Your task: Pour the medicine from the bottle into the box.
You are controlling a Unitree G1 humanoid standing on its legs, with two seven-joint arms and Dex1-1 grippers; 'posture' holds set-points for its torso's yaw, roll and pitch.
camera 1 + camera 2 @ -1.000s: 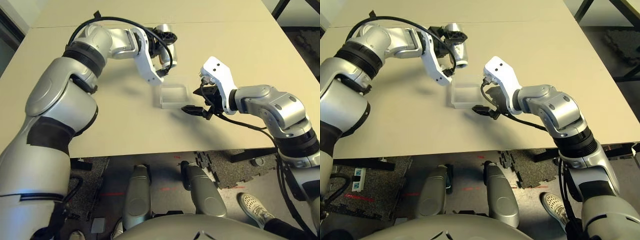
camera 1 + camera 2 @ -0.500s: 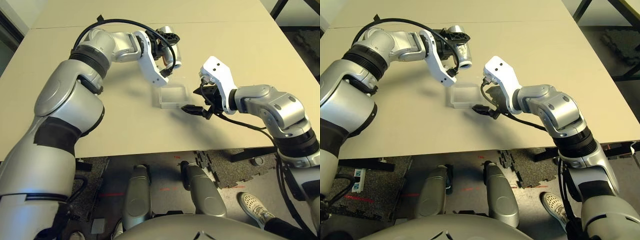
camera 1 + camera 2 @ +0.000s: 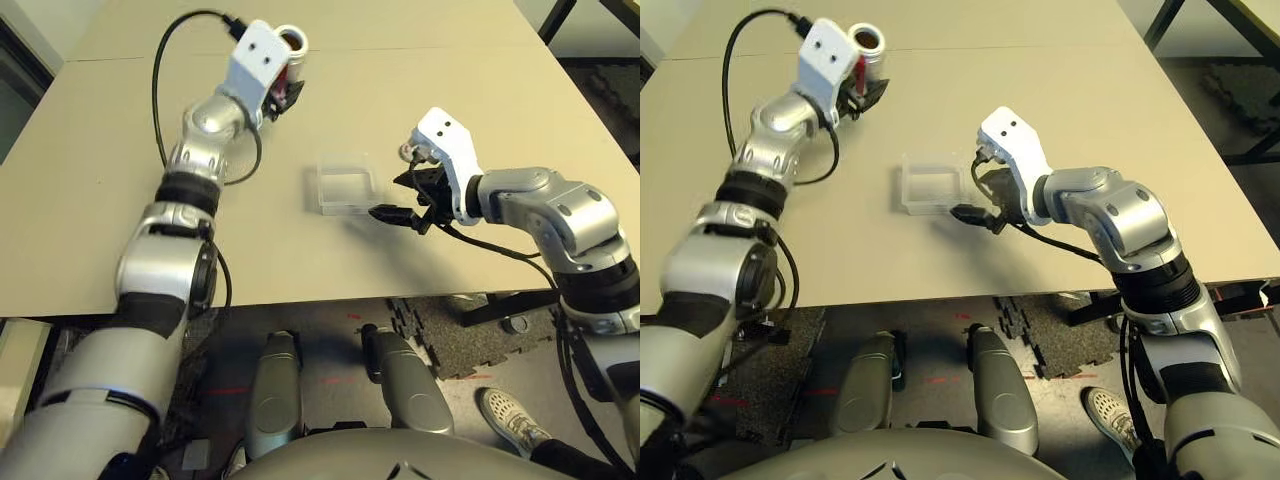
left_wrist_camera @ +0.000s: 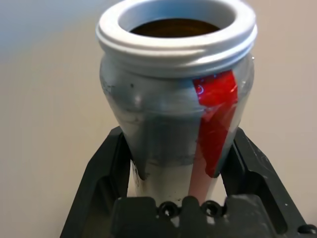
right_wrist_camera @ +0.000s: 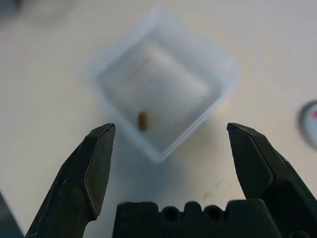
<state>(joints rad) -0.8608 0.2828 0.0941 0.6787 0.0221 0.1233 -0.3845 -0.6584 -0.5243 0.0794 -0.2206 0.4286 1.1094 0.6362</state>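
1. Pour looks done: bottle upright, mouth open, clamped in left gripper at table's far left, well apart from box.
2. One small brown pill lying in box.
3. Right gripper spread wide, empty, just beside box.
4. Next, by judgement: set bottle down upright, then unclamp.

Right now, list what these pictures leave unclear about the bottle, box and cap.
- Bottle: contents unreadable, dark inside the mouth; base hidden by the left gripper in the left wrist view.
- Box: blurred in the right wrist view; one small brown piece, kind unclear.
- Cap: cut off by the picture edge.
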